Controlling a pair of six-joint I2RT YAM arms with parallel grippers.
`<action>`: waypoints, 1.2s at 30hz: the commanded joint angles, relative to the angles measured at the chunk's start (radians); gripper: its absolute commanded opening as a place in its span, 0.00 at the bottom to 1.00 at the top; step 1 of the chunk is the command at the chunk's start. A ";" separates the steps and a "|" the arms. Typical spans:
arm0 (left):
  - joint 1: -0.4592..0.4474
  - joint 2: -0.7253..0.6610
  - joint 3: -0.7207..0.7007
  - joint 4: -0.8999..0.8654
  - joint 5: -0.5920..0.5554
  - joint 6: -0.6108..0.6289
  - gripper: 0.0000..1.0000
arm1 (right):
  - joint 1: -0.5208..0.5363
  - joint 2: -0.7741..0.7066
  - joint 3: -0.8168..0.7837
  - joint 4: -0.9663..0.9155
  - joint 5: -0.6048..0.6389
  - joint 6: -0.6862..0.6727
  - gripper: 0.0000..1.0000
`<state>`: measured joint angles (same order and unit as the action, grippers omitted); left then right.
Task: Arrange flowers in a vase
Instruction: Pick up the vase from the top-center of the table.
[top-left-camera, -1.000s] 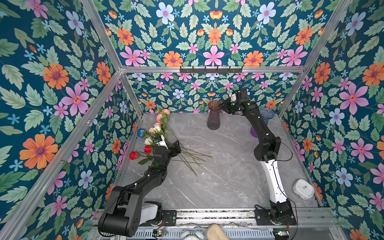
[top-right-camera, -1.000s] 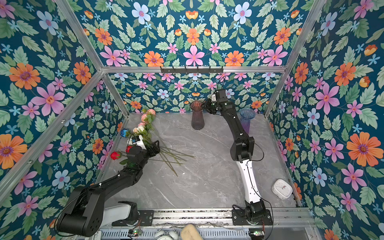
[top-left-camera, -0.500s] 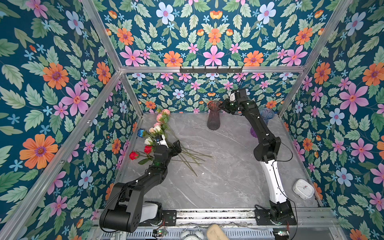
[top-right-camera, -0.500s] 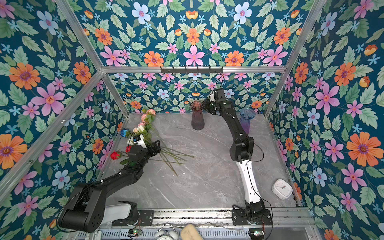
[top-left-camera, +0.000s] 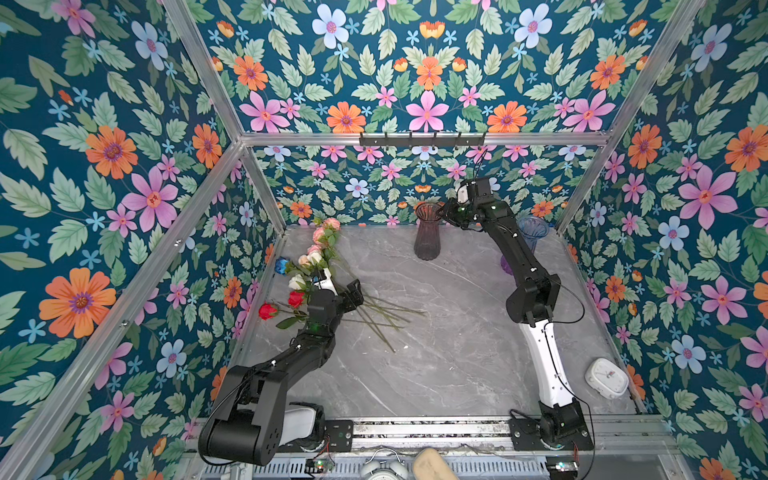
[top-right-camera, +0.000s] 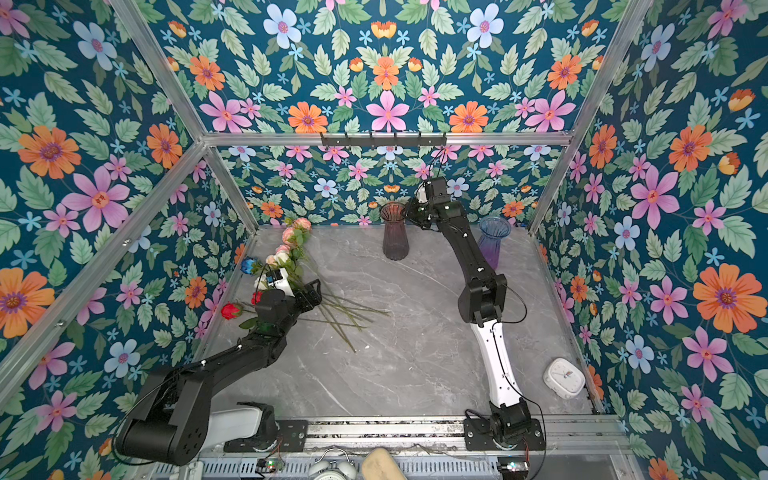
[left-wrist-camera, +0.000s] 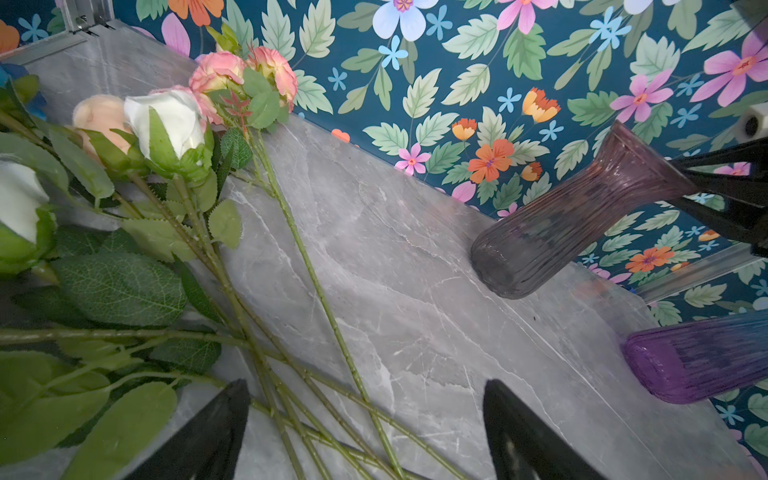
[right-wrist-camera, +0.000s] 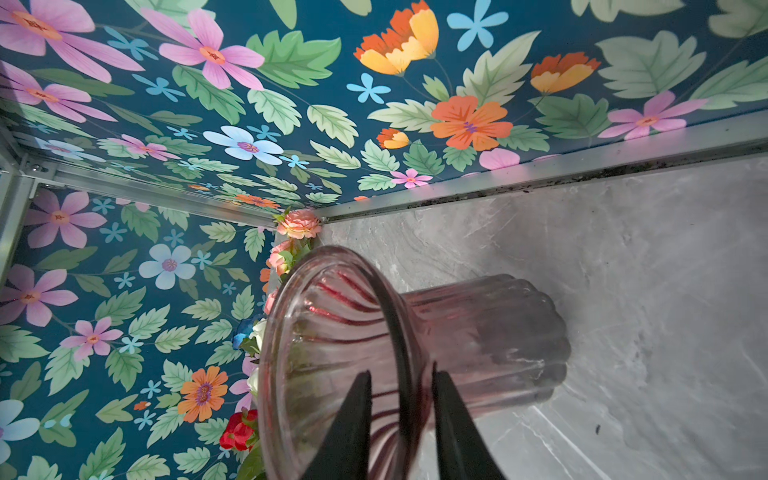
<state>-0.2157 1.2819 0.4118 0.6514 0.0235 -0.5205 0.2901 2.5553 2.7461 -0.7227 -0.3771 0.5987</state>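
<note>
Read the grey marble table (top-left-camera: 436, 365) as a clock face with 12 at the far wall. Nearest, at about 4 o'clock, a white alarm clock (top-left-camera: 606, 377) lies by the right wall.

At 9 o'clock the left gripper (left-wrist-camera: 365, 388) hangs low over the crossed green stems (left-wrist-camera: 328, 307). Its fingers (left-wrist-camera: 208, 436) are spread wide, with several stems running beneath them and nothing clamped. Whether it touches the stems cannot be told.

The flowers (top-left-camera: 318, 259) lie flat on the table in a loose bundle from 9 toward 11 o'clock along the left wall, their stems fanning toward the centre. The 2 red roses (top-left-camera: 268, 311) are nearest, then white, peach and a blue bloom, and the pink ones are farthest, by the back corner.

At 12 o'clock a smoky pink vase (top-left-camera: 427, 239) stands upright near the back wall. The right gripper (right-wrist-camera: 400, 374) is part open around its rim, 1 finger inside the mouth and 1 outside. At 1 o'clock, behind the right arm (top-left-camera: 515, 257), a purple vase (top-right-camera: 492, 239) stands apart from the pink one.
</note>
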 joint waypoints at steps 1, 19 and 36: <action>0.001 -0.006 0.006 0.000 0.003 -0.001 0.90 | 0.006 -0.001 0.001 -0.057 0.021 -0.015 0.27; 0.001 -0.007 0.013 -0.006 0.009 -0.004 0.90 | 0.010 -0.028 -0.043 -0.144 0.093 -0.058 0.25; 0.001 -0.009 0.018 -0.010 0.016 -0.006 0.90 | 0.011 -0.059 -0.051 -0.195 0.127 -0.088 0.25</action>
<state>-0.2157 1.2739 0.4232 0.6296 0.0288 -0.5232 0.2989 2.5057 2.7007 -0.8177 -0.2920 0.5465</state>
